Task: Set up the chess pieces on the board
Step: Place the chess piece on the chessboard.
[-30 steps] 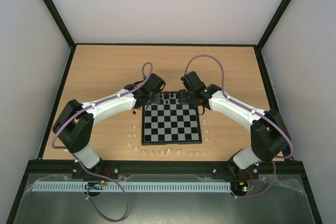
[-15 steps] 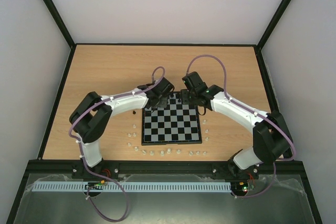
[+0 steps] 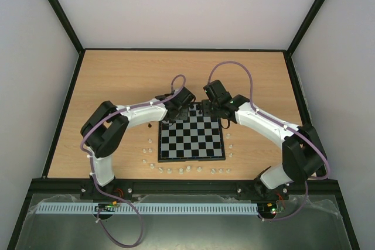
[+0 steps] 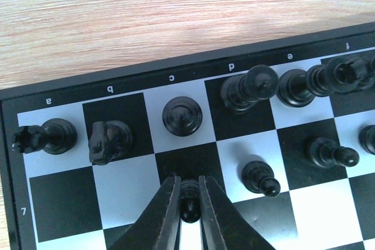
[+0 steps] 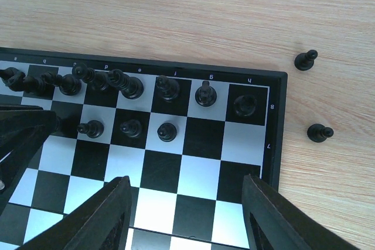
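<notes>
Left gripper (image 4: 188, 180), swung inward within the last second to the far-left part of the board (image 3: 193, 144), is shown clenched on a black pawn (image 4: 188, 203) over the pawn row, just in front of the c-file piece (image 4: 182, 115). Whether the base already rests on its square cannot be judged. One more placement is thus judged imminent. Right gripper (image 5: 186, 182), scarcely moved, is held released and empty over the board's right side. A loose pawn (image 5: 305, 60) and a second loose pawn (image 5: 319, 133) are left on the table (image 5: 176, 10).
</notes>
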`<state>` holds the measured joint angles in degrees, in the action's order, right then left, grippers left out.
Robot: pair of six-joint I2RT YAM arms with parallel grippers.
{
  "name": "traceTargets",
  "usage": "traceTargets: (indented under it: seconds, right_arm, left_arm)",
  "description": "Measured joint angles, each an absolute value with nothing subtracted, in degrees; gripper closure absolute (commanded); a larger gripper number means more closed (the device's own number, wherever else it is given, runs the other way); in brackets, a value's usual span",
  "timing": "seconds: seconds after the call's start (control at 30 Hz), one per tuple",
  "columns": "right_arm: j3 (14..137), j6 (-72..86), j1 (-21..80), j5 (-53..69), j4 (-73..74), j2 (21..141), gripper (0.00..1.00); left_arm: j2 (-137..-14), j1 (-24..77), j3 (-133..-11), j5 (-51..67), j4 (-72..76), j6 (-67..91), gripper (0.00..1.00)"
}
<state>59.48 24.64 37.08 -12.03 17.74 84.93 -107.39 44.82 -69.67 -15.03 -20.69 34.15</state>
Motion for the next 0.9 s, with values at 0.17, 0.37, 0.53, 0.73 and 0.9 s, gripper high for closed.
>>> traceTargets:
  seconds: [0.17, 0.37, 0.53, 0.73, 0.9]
  right_arm:
    - [59.48, 24.64, 37.08, -12.03, 17.72, 84.93, 0.48]
    - [59.48, 24.64, 37.01, -12.03, 17.74, 84.95, 0.48]
    - [59.48, 24.64, 36.97, -12.01, 17.74, 84.95, 0.48]
    - [59.48, 24.64, 36.95, -12.01, 17.74, 84.97, 0.47]
    - [59.48, 24.62, 36.82, -12.03, 17.72, 85.03, 0.46]
  left_arm:
    - [-107.74, 44.82, -70.35, -14.87, -20.18, 34.11, 0.87]
    - [-107.79, 44.82, -70.46, -14.81, -20.08, 34.11, 0.86]
    - [-107.79, 44.82, -70.46, -14.81, -20.1, 34.11, 0.82]
    - [-107.79, 44.82, -70.46, -14.83, -20.1, 34.11, 0.78]
    - [-107.15, 44.82, -70.43, -14.94, -20.51, 34.06, 0.72]
